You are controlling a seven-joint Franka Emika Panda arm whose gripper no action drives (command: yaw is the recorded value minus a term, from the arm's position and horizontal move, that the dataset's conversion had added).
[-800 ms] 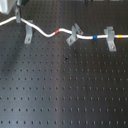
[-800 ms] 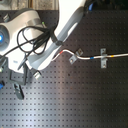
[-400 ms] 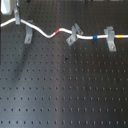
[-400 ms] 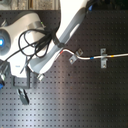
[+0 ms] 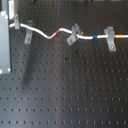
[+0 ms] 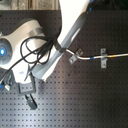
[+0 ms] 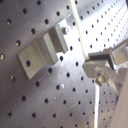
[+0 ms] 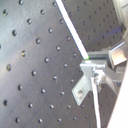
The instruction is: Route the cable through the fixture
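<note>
Cable (image 5: 50, 35) runs across the perforated breadboard (image 5: 65, 95), seated in the middle clip (image 5: 73, 35) and far clip (image 5: 110, 38). Its near stretch lies at the clip (image 5: 28, 34) nearest the arm, seemingly not yet seated. Gripper (image 8: 92, 75) looks pinched on the cable.

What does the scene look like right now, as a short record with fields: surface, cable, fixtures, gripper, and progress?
surface: black perforated board
cable: white cable with red, blue and yellow bands, running across the far side of the board in the first exterior view
fixtures: three grey clips along it: left clip, middle clip, right clip
gripper: gripper low over the board; the cable runs at its fingers in the second wrist view; grip not clear
progress: cable lies at all three clips; seating cannot be judged
</note>
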